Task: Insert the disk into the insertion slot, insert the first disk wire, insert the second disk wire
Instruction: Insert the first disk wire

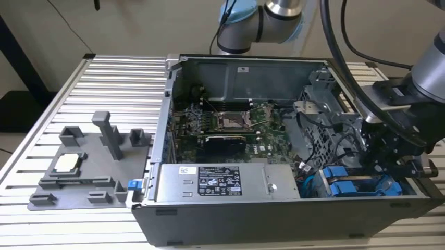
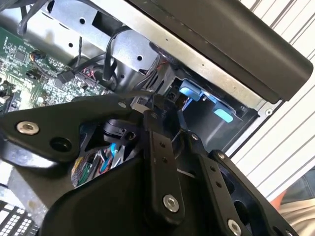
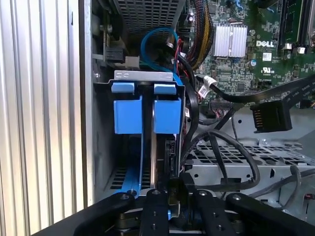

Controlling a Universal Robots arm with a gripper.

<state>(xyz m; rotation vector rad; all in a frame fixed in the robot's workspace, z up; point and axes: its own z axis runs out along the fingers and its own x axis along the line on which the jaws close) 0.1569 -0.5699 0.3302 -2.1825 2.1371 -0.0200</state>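
The open computer case (image 1: pixel 278 221) lies on a ribbed aluminium counter (image 1: pixel 118 78). It contains one green motherboard (image 1: pixel 230 122), one grey power-supply box (image 1: pixel 215 183) with a white sticker, and one grey drive cage (image 3: pixel 128 75) in the corner at the exterior view's right. The cage holds two blue carrier frames side by side. The disk (image 3: pixel 167 115), in line with the tool (image 3: pixel 173 191), sits in the insertion slot (image 3: pixel 165 147).

The tool's fingers are drawn nearly together on a small black connector (image 3: pixel 174 182), to which a looping black cable (image 3: pixel 253 169) runs. A second black connector (image 3: pixel 270 118) hangs free nearby.

At the exterior view's left, one grey plastic fixture (image 1: pixel 104 172) rests on the counter beside the case, with a pale square piece (image 1: pixel 66 163) in it.
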